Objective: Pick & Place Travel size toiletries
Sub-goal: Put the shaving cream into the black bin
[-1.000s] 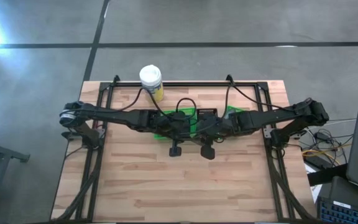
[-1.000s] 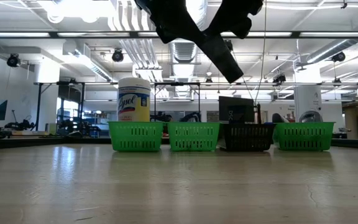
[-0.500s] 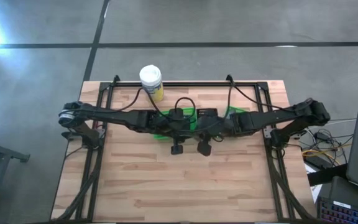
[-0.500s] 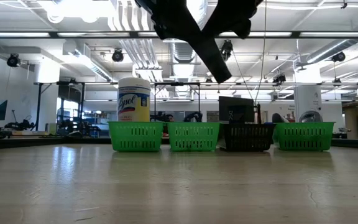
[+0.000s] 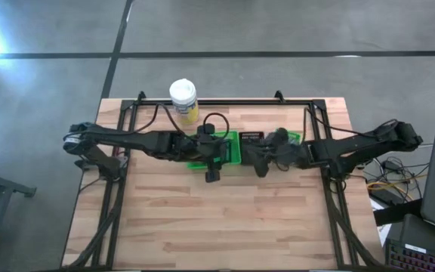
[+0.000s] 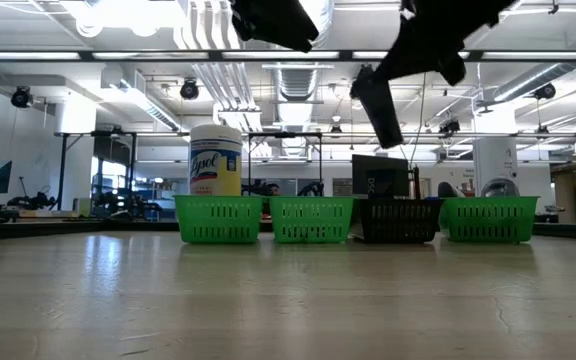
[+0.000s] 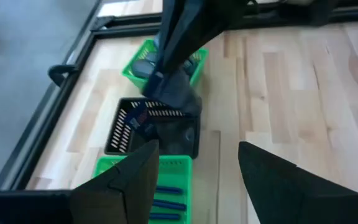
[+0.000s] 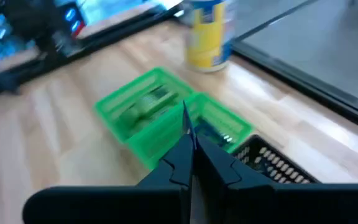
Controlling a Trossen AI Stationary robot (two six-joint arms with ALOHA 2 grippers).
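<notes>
The left gripper (image 7: 194, 168) is held above a green basket (image 7: 166, 167) of tubes (image 7: 166, 190), fingers apart; the right gripper's (image 8: 188, 134) fingers are closed on a thin dark item, at its three o'clock.

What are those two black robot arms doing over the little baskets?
They are sorting small toiletries into a row of baskets at the back of the wooden table. The left gripper hovers with its fingers open above a green basket that holds dark tubes, and nothing is between its fingers. The right gripper hangs shut on a thin dark item over the baskets. A Lysol wipes jar stands beside them.
</notes>
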